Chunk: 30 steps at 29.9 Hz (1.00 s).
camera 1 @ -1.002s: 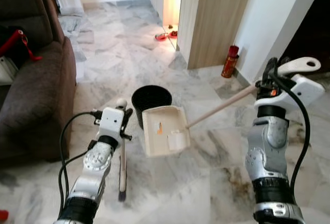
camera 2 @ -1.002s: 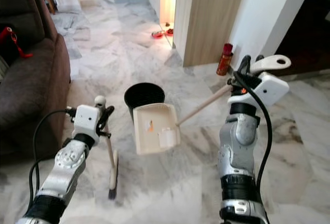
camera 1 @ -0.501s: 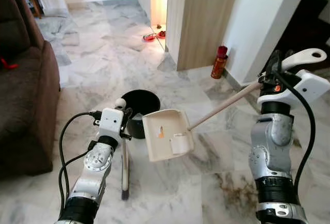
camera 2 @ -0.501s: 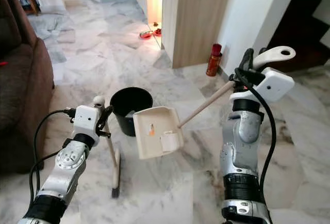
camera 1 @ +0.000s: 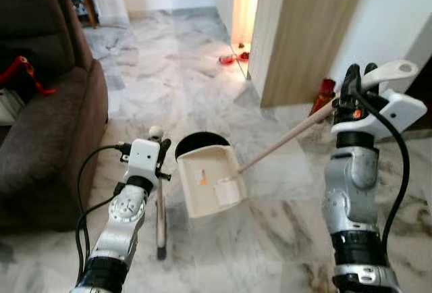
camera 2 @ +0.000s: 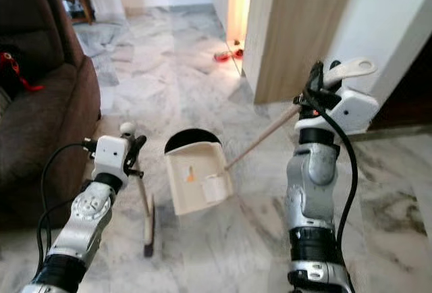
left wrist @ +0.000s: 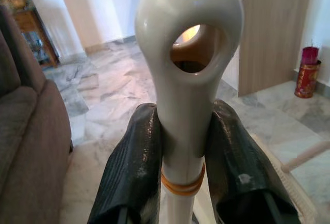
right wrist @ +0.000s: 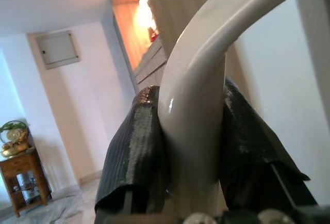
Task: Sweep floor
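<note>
My left gripper (camera 1: 159, 152) is shut on the cream handle of a small broom (camera 1: 160, 215), whose brush end rests on the marble floor. In the left wrist view both black fingers (left wrist: 135, 162) press the handle (left wrist: 183, 110) just below its hanging hole. My right gripper (camera 1: 352, 89) is shut on the long pale handle (camera 1: 283, 139) of a cream dustpan (camera 1: 206, 186). The pan is lifted and tilted, with an orange scrap and a white block in it. It hangs right in front of a black bin (camera 1: 196, 144), covering most of the bin's mouth.
A dark brown sofa (camera 1: 47, 131) stands at the left with a red strap on it. A wooden partition (camera 1: 304, 30) and a red canister (camera 1: 322, 94) stand at the right. Red items lie on the floor by the lit doorway (camera 1: 233, 57).
The camera has swung left, bringing more of the sofa into view. The dustpan now sits closer over the bin, hiding more of its opening. Both grips are unchanged.
</note>
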### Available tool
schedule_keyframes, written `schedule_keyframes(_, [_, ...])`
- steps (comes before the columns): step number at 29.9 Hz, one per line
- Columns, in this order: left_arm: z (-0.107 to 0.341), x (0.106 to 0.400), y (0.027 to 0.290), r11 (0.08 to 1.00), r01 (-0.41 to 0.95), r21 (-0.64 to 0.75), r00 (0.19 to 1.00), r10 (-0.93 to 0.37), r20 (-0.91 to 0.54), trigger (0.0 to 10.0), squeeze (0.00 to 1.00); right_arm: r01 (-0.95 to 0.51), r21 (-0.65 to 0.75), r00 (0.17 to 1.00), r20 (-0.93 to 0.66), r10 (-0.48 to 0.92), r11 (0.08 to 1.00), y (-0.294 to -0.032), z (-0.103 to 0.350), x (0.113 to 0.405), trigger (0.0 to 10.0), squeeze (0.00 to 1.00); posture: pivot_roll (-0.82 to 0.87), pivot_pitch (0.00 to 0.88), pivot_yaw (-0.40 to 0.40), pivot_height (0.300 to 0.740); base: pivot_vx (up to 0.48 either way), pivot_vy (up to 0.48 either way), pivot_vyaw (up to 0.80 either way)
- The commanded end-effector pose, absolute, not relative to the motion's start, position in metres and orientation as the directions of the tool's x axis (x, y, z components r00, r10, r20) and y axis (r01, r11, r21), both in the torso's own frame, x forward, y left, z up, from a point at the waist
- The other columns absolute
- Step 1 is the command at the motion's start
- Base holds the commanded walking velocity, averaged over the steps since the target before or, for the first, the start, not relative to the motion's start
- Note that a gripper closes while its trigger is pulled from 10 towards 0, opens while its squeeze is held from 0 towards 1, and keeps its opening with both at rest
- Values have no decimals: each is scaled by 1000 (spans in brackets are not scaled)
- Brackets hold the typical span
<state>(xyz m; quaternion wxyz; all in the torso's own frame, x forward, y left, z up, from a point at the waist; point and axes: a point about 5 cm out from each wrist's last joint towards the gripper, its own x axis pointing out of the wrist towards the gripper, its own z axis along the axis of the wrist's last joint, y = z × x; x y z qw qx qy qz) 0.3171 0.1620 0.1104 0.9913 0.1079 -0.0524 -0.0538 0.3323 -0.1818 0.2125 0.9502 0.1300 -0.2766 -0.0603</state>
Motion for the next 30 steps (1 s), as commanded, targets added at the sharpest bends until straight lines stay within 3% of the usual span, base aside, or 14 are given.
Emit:
schedule_keyframes(1, [123,321,160,965,90,245,981,-128,146,10000,0,13,298,790,582,-193,954,-183,232,329,10000,0,11,1,-14,740,405,0,0])
schedule_keyframes(30, [123,322,159,966,95,241,981,-133,144,10000,0,-20,293,800,579,-161,956,-176,232,330,10000,0,14,0,-17,740,403,0,0])
